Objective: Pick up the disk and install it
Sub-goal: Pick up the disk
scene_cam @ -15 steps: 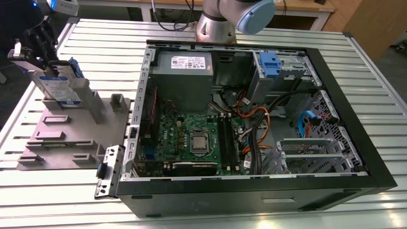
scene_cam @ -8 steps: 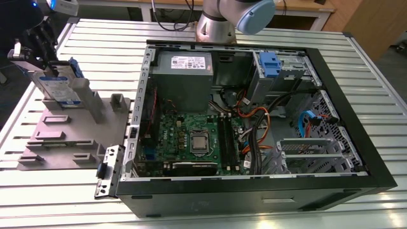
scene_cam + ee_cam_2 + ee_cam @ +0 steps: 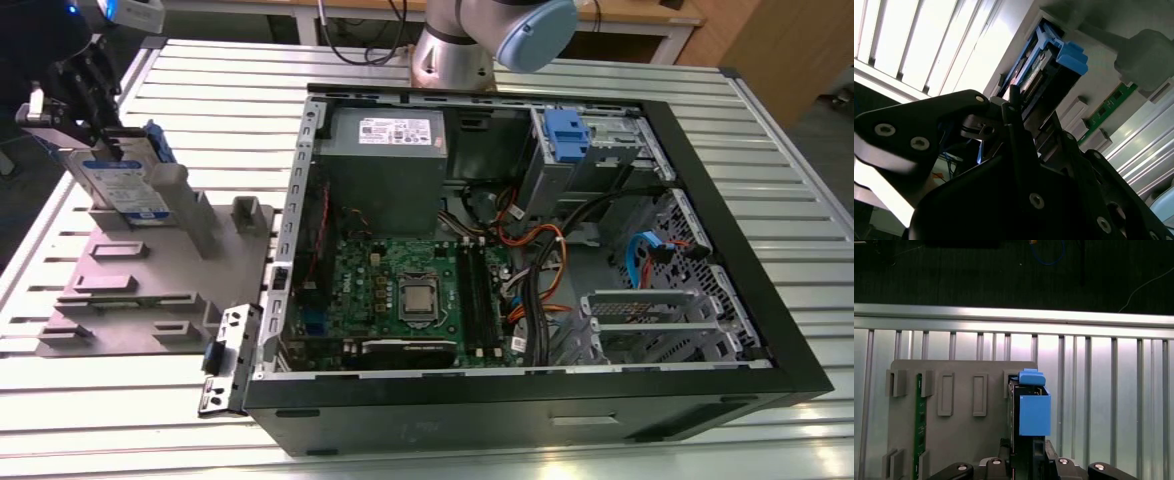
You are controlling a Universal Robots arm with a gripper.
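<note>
The disk (image 3: 127, 185) stands on edge at the far corner of a grey fixture plate (image 3: 134, 290), at the exterior view's left. Its white-and-blue label faces the camera and a blue rail runs along its side. My gripper (image 3: 78, 118) reaches down onto its upper end, with dark fingers on both flat faces. In the first wrist view the disk (image 3: 1034, 412) is seen edge-on with its blue rail, rising from between the fingers of the gripper (image 3: 1026, 452). The second wrist view has the disk (image 3: 1046, 70) just beyond the gripper (image 3: 1021, 117).
An open computer case (image 3: 787, 330) lies on the slatted metal table to the exterior view's right. Inside it are a grey power supply (image 3: 387, 140) and a drive cage with a blue clip (image 3: 567, 135). A green memory stick (image 3: 919, 425) sits in the fixture. The arm's base (image 3: 461, 45) stands behind the case.
</note>
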